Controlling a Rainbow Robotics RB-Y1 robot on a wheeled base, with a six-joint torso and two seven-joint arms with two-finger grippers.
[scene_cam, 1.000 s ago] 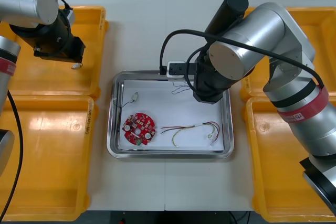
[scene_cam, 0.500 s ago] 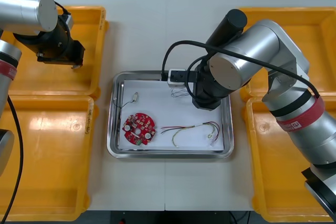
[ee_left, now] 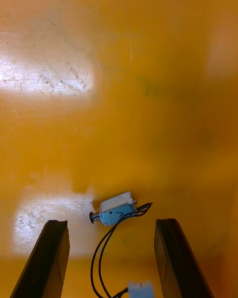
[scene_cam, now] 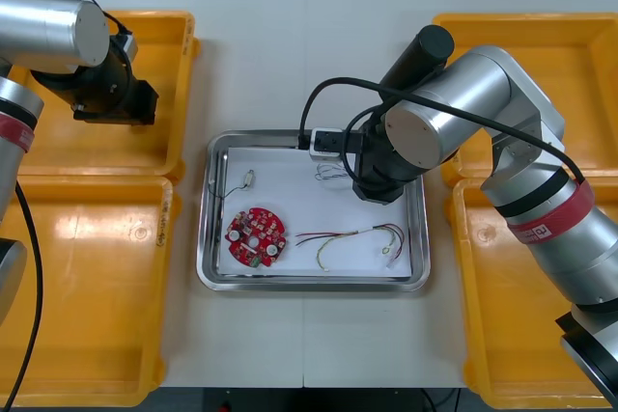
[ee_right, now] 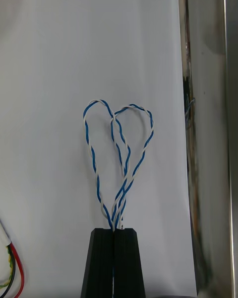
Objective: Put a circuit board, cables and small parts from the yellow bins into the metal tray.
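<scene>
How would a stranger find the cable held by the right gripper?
Find the metal tray at the table's middle, then its far right corner. There the right gripper pinches a cable spread in two loops. It alone is twisted blue and white; the nearby cable is red and yellow.

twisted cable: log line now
right pincer: shut on twisted cable, over metal tray | left pincer: open over small metal part, yellow bin

Front overhead; R wrist shares tray [scene_cam: 309,283].
</scene>
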